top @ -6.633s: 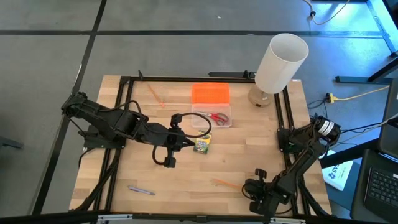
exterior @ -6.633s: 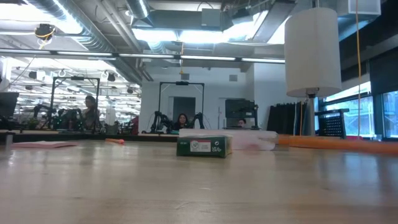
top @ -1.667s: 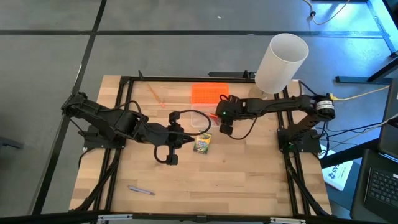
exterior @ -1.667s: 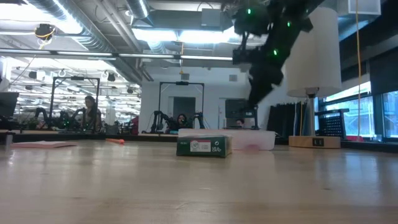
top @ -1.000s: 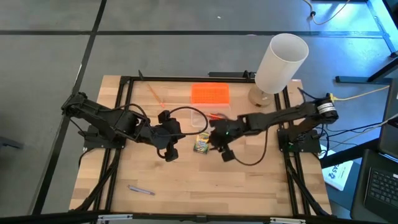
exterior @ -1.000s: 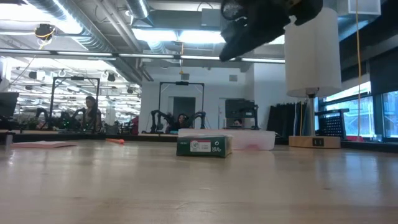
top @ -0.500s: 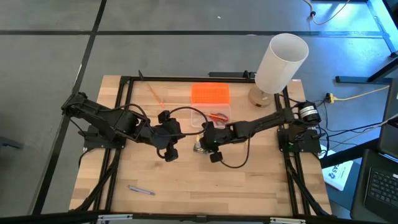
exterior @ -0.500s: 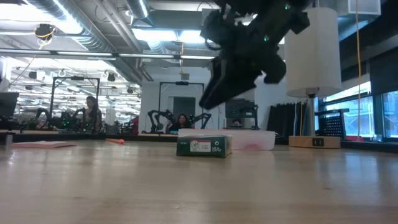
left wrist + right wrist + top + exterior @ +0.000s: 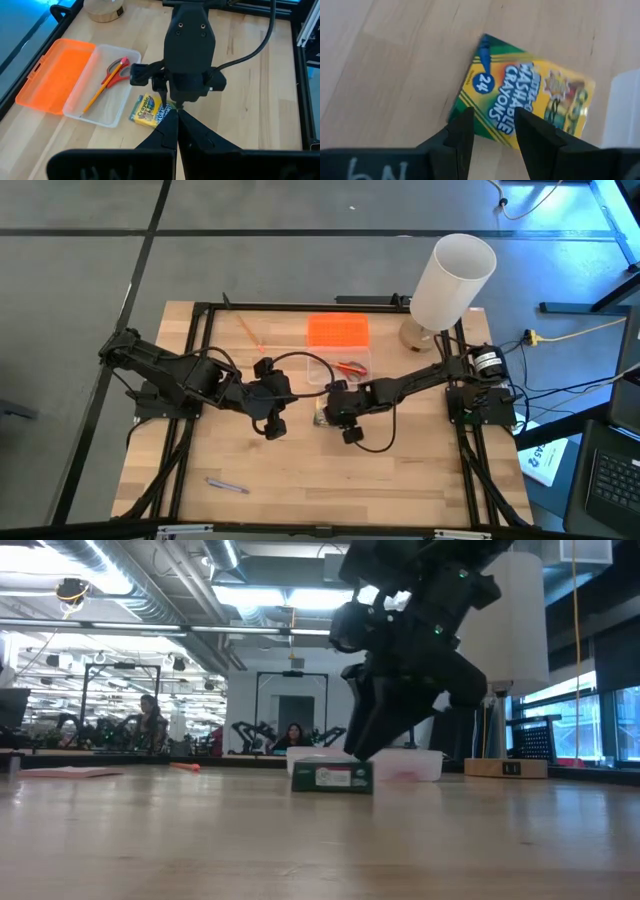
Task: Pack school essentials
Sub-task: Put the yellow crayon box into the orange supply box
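We find the crayon box (image 9: 324, 412) lying flat near the middle of the table (image 9: 420, 480), just in front of the clear case (image 9: 340, 370), whose orange lid (image 9: 337, 332) lies folded open behind it. Bare wood stretches toward the near edge, apart from a purple pen (image 9: 228, 486) by the near left corner. Our right gripper (image 9: 491, 131) reaches in low from the right, tilted down over the crayon box, fingers partly parted and straddling its edge, not yet clamped. Our left gripper (image 9: 177, 131) hovers just left of it, fingers pressed together and empty. Red-handled scissors (image 9: 116, 72) and an orange pencil (image 9: 99, 92) lie inside the case. A white cylinder (image 9: 452, 280) stands at the far right corner.
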Robot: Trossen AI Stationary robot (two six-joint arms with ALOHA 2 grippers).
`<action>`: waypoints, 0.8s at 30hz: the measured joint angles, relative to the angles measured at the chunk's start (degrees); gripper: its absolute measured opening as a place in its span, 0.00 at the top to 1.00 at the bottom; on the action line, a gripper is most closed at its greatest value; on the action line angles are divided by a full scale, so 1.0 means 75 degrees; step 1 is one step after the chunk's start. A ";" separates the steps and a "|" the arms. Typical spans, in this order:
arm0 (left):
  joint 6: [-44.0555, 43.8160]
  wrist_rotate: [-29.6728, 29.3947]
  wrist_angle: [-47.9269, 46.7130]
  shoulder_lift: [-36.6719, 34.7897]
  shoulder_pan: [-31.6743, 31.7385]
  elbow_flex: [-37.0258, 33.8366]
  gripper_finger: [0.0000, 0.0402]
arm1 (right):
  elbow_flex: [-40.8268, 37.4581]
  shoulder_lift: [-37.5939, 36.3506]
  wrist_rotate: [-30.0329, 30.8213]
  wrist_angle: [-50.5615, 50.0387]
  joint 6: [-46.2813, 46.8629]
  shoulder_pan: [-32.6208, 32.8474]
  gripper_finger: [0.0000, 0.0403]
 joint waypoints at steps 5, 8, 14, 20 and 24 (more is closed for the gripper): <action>0.0000 0.0000 0.0000 0.0000 0.0000 0.0000 1.00 | 0.0006 -0.0026 -0.0003 -0.0391 0.0319 0.0000 0.65; 0.0000 0.0000 0.0003 0.0000 0.0000 0.0000 1.00 | 0.0008 -0.0058 -0.0005 -0.0627 0.0336 0.0000 0.65; 0.0001 0.0003 0.0000 0.0000 0.0000 0.0000 1.00 | 0.0009 -0.0236 -0.0245 -0.1189 0.0461 -0.0006 0.65; 0.0003 0.0003 -0.0022 0.0000 0.0000 0.0000 1.00 | -0.0003 -0.0487 -0.0268 -0.1950 0.0461 0.0000 0.65; 0.0001 0.0002 -0.0041 0.0000 0.0000 0.0000 1.00 | 0.0000 -0.0510 -0.0273 -0.2626 0.0455 -0.0001 0.65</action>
